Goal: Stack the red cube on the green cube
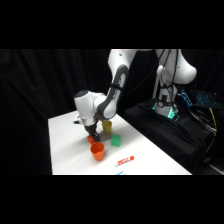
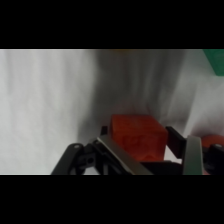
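Note:
The red cube (image 2: 137, 136) sits between my gripper's (image 2: 140, 134) two fingers, which are closing towards its left and right sides. In the side view my gripper (image 1: 93, 135) is low over the table's middle, with the red cube (image 1: 91, 139) showing at its tip, on or just above the surface. The green cube (image 1: 116, 140) rests on the table a short way to the right of the gripper. In the wrist view only a green corner (image 2: 216, 56) shows at the upper right.
An orange cup (image 1: 97, 151) stands just in front of the gripper, and a yellow cup (image 1: 106, 128) stands behind it. A red-and-white marker pen (image 1: 124, 161) lies near the table's front edge (image 1: 120, 172). Black equipment fills the right side.

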Tool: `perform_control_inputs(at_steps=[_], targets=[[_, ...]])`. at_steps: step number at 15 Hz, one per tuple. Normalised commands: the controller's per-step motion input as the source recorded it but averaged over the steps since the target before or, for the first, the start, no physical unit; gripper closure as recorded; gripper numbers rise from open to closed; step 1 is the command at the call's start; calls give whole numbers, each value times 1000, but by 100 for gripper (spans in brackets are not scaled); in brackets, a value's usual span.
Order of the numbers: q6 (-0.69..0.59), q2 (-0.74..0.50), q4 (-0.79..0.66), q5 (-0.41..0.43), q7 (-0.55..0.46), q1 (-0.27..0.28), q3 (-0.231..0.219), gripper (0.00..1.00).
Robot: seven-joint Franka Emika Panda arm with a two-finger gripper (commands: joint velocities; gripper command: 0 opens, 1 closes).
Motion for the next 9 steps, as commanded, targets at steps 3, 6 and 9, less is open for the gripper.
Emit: perform_control_inputs(at_steps=[3, 6, 9], targets=[[123, 7, 38, 54, -141, -71, 58, 60], [99, -29, 16, 49, -134, -69, 50, 72], [-33, -162, -62, 39, -45, -32, 3, 74]])
